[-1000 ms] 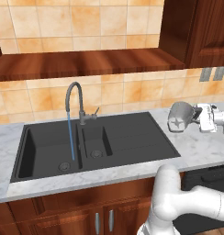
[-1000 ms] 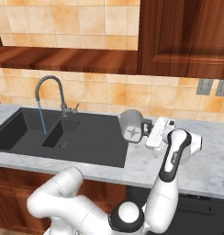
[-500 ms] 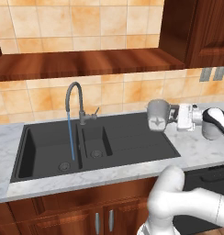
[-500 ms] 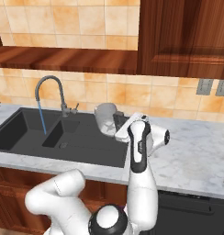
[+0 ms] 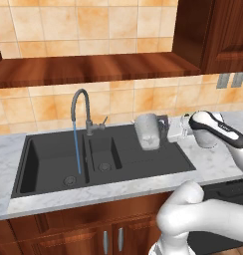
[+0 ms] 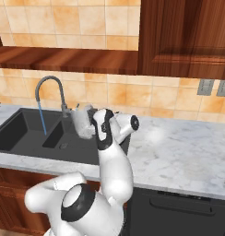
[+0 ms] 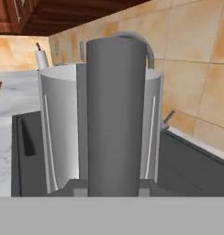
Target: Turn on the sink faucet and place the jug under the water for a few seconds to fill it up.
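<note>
The jug hangs in the air above the sink, over the flat ribbed stretch toward its right edge, just right of the small bowl. It is carried there, not set down: the gripper reaches in from the right with its jaws clamped on the jug's handle, holding it roughly upright with the mouth up. That makes sense to me for a vessel meant to catch water, since a level rim keeps whatever goes in from spilling.

The sink faucet stands at the back edge of the sink, between the two bowls, and its spout arches over to the left. The water is running, a thin blue line falling straight into the large bowl near the drain. So the tap step looks done, and the jug sits well apart from the stream, with the small bowl between them. I judge the next move is a carry to the left, at a height that lets the rim pass under the spout.

From the hand view the jug sits right up against the camera, pale and opaque, with its dark handle crossing its front. I can see no water inside it; it looks empty. Both bowls look bare apart from their drains and the falling stream.
</note>
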